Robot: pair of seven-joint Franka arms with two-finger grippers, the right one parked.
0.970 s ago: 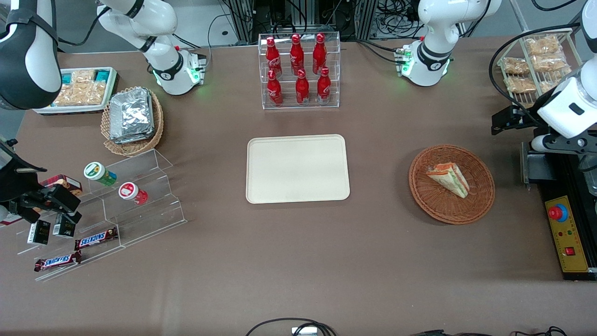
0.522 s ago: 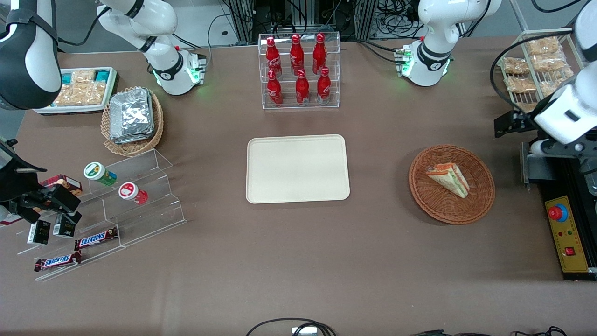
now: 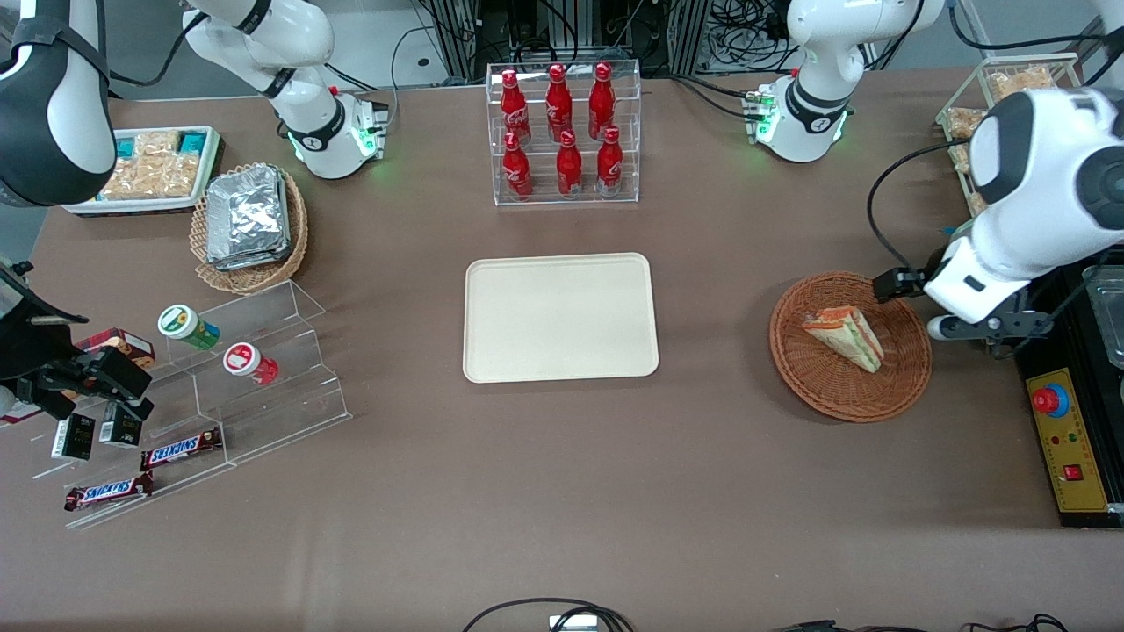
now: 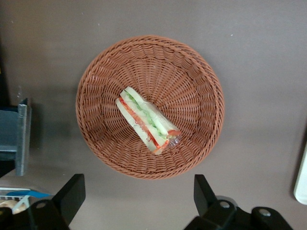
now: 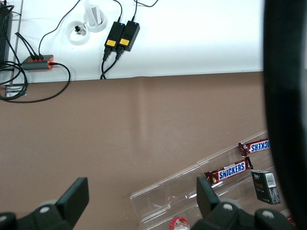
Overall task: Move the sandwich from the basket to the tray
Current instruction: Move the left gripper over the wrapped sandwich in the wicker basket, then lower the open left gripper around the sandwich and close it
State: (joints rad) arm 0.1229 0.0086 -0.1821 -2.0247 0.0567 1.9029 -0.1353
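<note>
Below the spread gripper (image 4: 136,191) lies the sandwich (image 4: 147,120).

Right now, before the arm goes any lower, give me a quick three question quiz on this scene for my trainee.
1. True or false: the sandwich lies in the basket.
2. Multiple choice: the claw is (a) shut on the sandwich, (b) open above the table beside the basket's rim, (c) resting on the tray.
3. Fill in: the tray holds ____ items.

Key
1. True.
2. b. Its fingers stand wide apart, and nothing is between them.
3. No items; its cream surface is bare.
</note>
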